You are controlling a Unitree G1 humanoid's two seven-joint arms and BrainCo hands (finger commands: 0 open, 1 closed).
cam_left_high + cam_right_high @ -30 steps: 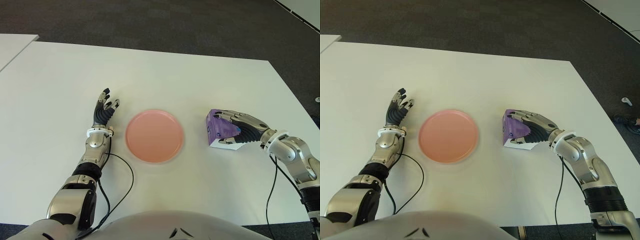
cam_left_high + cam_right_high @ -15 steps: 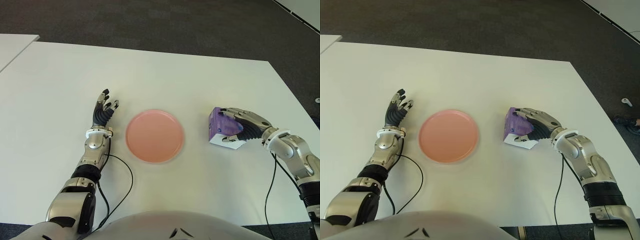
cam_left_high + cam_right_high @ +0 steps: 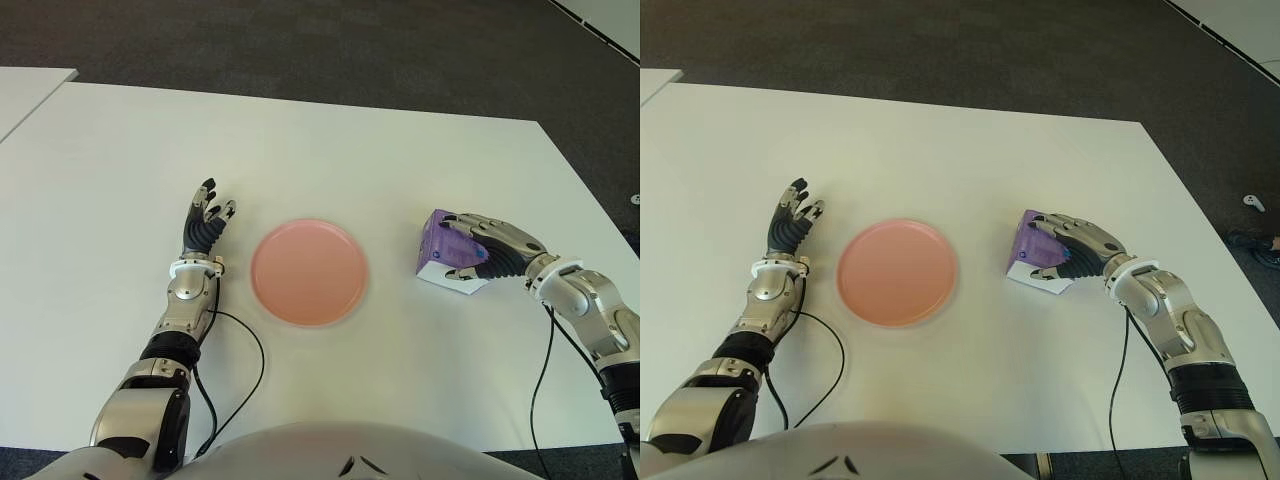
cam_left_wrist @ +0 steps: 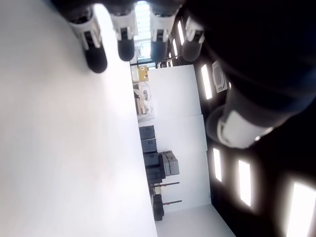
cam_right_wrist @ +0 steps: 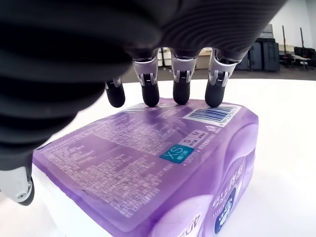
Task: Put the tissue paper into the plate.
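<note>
Two robot hands show over a broad white bench (image 3: 330,140) that fills most of both eye views, its far edge meeting dark grey carpet (image 3: 300,40) beyond. A corner of a second white surface (image 3: 30,85) shows at the far left, apart from the bench. Near the middle of the bench lies a round pink plate (image 3: 308,272), holding nothing. Well to its right sits the tissue paper (image 3: 440,258), a purple pack with a white underside, turned at an angle but lying flat on the bench. The right robot hand (image 3: 490,252) is laid over the pack from the right, its fingers (image 5: 180,81) arched across the top face with the tips pressing the wrapper near the barcode, while the thumb sits low at the pack's side; the right wrist view shows the pack neither clasped nor off the surface. The left robot hand (image 3: 205,222) shows just left of the plate, fingers extended and loosely spread, holding nothing. A black cable (image 3: 240,350) loops on the bench beside the left forearm, and another trails from the right wrist. The left wrist view catches ceiling lights and distant room furniture.
</note>
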